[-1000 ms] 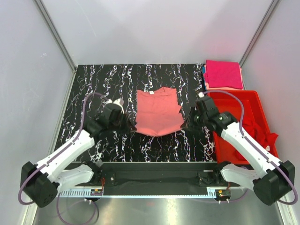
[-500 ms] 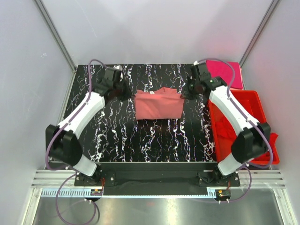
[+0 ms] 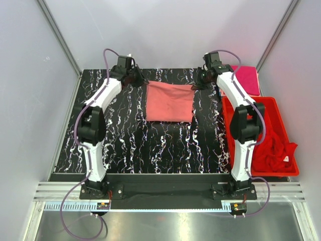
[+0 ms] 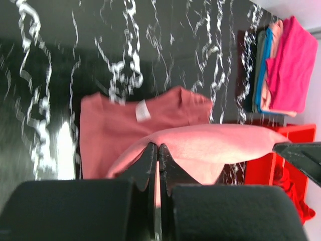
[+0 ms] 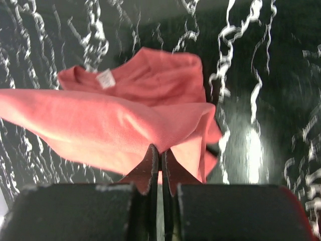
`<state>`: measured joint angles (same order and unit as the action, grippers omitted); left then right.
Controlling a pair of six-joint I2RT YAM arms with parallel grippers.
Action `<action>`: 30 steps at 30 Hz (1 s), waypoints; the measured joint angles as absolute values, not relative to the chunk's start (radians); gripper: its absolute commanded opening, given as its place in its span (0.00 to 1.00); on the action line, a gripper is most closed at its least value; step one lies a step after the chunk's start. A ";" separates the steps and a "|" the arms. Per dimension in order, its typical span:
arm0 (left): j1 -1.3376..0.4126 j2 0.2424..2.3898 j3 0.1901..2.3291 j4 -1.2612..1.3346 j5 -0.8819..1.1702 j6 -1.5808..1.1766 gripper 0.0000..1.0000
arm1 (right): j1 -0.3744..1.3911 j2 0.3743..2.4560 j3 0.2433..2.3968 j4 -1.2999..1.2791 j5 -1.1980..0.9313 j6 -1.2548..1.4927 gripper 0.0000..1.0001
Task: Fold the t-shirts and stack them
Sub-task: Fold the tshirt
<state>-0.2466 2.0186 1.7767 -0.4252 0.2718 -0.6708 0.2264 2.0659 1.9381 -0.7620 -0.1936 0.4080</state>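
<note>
Two pinches hold the salmon tee (image 3: pixel 169 102): my left gripper (image 4: pixel 156 150) and right gripper (image 5: pixel 160 150) are each clamped on a hem corner, doubling it over the collar half. It lies left of the red bin (image 3: pixel 261 99), with the folded stack (image 3: pixel 245 80) behind the bin. I judge the cotton light and limp. It sags between grips, so corners and edges hold best.

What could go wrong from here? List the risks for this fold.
1. Both jaws pinch the salmon shirt with the folded half raised over the tagged collar; uneven release could leave the edges askew.
2. Fabric may cling as the jaws back away, dragging the fold open.
3. The right arm sits close beside the folded stack; a swing outward could nudge it.
</note>
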 measured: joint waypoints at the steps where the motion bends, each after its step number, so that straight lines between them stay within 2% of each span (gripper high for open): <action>1: -0.242 2.058 1.803 -0.409 0.282 -0.673 0.00 | 0.221 2.099 1.964 -0.761 -0.203 0.407 0.04; 3: -0.234 2.135 1.845 -0.385 0.300 -0.679 0.00 | 0.209 2.163 2.012 -0.751 -0.218 0.406 0.06; 5: -0.226 2.207 1.895 -0.366 0.320 -0.688 0.07 | 0.198 2.227 2.072 -0.752 -0.241 0.403 0.09; 7: -0.216 2.283 1.944 -0.334 0.343 -0.699 0.25 | 0.187 2.291 2.142 -0.749 -0.263 0.399 0.13; 8: -0.211 2.313 1.962 -0.321 0.350 -0.705 0.38 | 0.180 2.329 2.181 -0.743 -0.278 0.398 0.22; 11: -0.191 2.386 1.998 -0.275 0.371 -0.730 0.55 | 0.162 2.413 2.265 -0.728 -0.308 0.400 0.44; 12: -0.183 2.405 2.011 -0.264 0.374 -0.735 0.56 | 0.156 2.436 2.288 -0.726 -0.317 0.398 0.55; 18: -0.146 2.414 2.045 -0.222 0.385 -0.720 0.59 | 0.116 2.494 2.378 -0.752 -0.336 0.373 0.69; 21: -0.137 2.344 1.953 -0.208 0.382 -0.698 0.59 | 0.102 2.459 2.307 -0.747 -0.344 0.336 0.68; 25: -0.153 2.190 1.731 -0.151 0.395 -0.678 0.59 | 0.096 2.399 2.143 -0.754 -0.376 0.287 0.60; 30: -0.231 2.118 1.596 -0.113 0.419 -0.644 0.58 | 0.099 2.374 1.986 -0.745 -0.414 0.262 0.62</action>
<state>-0.2310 2.1178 1.5959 -0.1135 0.4191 -0.6437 0.0994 2.3745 1.9862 -0.7452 -0.4145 0.2623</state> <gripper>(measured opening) 0.587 0.610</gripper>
